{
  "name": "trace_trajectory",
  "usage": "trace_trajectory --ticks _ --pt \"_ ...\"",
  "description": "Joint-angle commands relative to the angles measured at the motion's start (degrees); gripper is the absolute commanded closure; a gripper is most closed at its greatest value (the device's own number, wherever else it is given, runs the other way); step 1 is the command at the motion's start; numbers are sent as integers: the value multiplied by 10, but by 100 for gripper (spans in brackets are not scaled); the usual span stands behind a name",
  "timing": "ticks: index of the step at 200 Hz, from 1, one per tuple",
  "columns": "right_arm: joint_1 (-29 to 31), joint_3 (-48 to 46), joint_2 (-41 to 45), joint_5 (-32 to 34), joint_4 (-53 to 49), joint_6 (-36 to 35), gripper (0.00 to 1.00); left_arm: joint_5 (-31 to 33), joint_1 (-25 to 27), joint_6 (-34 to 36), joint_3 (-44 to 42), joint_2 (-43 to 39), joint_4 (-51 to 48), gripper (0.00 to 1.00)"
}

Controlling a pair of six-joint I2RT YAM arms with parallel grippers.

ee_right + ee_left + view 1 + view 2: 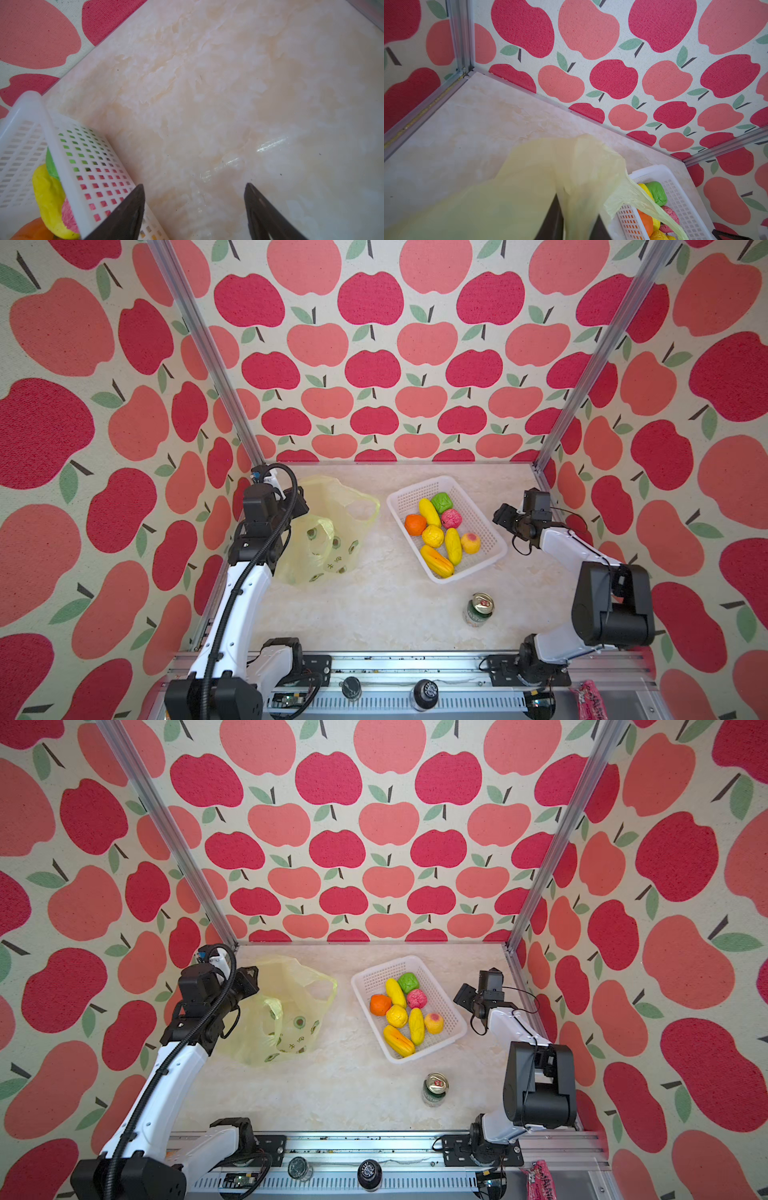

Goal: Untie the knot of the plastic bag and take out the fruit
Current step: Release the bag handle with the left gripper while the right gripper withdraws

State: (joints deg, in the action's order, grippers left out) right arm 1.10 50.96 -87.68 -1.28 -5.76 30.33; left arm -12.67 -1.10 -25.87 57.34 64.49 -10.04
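At centre left of a top view, the plastic bag (332,531) lies slack, its film pinched between the narrow jaws of the left gripper (577,224). The fruit (433,536) sits right of it in the white basket (417,488), nearer the right gripper (194,184), whose jaws are spread and empty.

A white basket (478,514) sits on the pale table (374,614). A green can (478,610) stands near it. The walls (374,364) have red apples.
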Motion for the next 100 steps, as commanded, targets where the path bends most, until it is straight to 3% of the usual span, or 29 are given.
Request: trace_trajectory --ticks 1,31,69,100 --pt "-1 -17 -14 -47 -19 7 25 -55 2 -29 58 53 1 89" --pt "17 -32 -27 -77 -3 5 27 -67 29 -28 212 161 -49 88" --pt "44 -21 -27 -89 -3 0 28 -37 114 3 399 295 -88 86" --pt "48 -29 -13 -69 -4 -2 28 -15 147 4 482 376 -96 86"
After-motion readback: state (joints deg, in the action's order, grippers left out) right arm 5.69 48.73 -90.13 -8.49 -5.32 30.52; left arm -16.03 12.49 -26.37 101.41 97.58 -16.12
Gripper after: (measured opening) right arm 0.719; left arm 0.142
